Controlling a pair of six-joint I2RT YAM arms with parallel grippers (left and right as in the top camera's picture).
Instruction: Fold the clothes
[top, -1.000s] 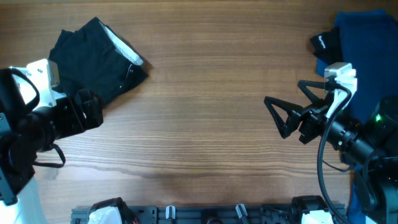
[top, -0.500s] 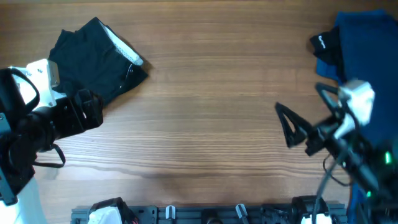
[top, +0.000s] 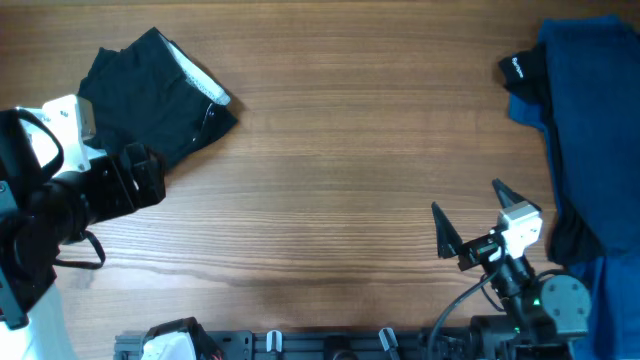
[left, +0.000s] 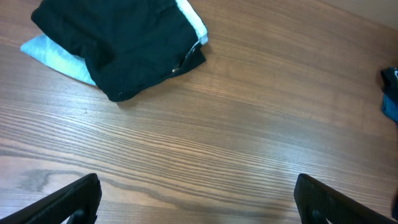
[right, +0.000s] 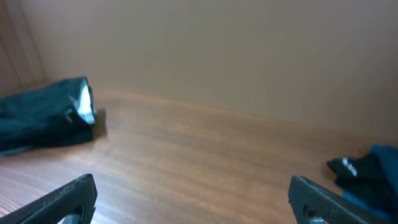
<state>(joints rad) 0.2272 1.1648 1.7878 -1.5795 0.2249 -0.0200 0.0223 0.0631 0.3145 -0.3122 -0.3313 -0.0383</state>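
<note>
A folded black garment with a white waistband (top: 155, 95) lies at the far left of the table; it also shows in the left wrist view (left: 118, 46) and far off in the right wrist view (right: 46, 112). A blue cloth (top: 585, 120) hangs along the right edge, with a small black item (top: 522, 70) beside it. My left gripper (top: 145, 175) sits just below the black garment, open and empty (left: 199, 199). My right gripper (top: 470, 225) is low at the front right, open and empty (right: 196, 199).
The wooden table (top: 330, 170) spreads between both arms. A rack of fixtures (top: 330, 345) runs along the front edge. A pale blue layer (left: 53, 53) peeks from under the black garment. A plain wall (right: 217, 50) stands behind the table.
My right arm has pulled back toward the front edge and tilted up, away from the blue cloth. The left arm and black garment have not moved.
</note>
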